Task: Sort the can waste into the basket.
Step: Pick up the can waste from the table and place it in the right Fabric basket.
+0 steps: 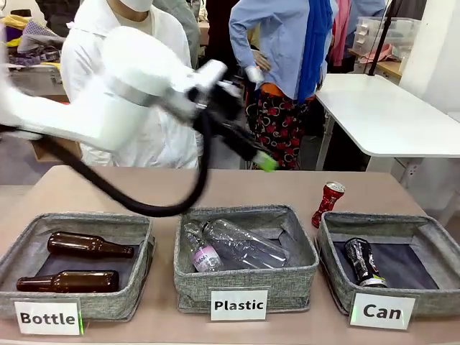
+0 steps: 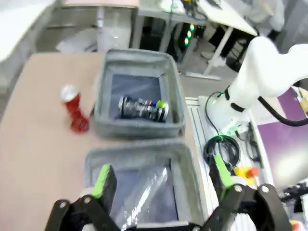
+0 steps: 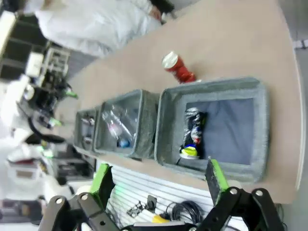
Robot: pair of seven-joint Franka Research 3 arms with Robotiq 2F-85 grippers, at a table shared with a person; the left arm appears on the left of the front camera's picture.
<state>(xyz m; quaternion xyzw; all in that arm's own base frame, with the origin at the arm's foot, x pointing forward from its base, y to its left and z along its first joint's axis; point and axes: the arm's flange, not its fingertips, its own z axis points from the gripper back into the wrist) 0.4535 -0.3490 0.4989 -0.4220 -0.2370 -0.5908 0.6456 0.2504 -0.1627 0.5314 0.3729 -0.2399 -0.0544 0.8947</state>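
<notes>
On the surface (image 1: 108,190), near its right edge, the dented red can (image 1: 328,203) is stood just behind the Can basket (image 1: 431,305); the black can (image 1: 361,261) is laid inside. Judged light and thin, the red one should be gripped gently mid-body. The left hand (image 2: 161,175) and the right hand (image 3: 159,178) are held apart.

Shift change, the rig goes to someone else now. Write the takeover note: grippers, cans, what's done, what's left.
The left gripper is open and empty, raised above the table.
The right gripper is open and empty, high on the Can basket side.
The black can lies inside the Can basket.
The red can stands on the table just outside that basket's far left corner.
Done: one can sorted. Left: the red can goes in.
</notes>
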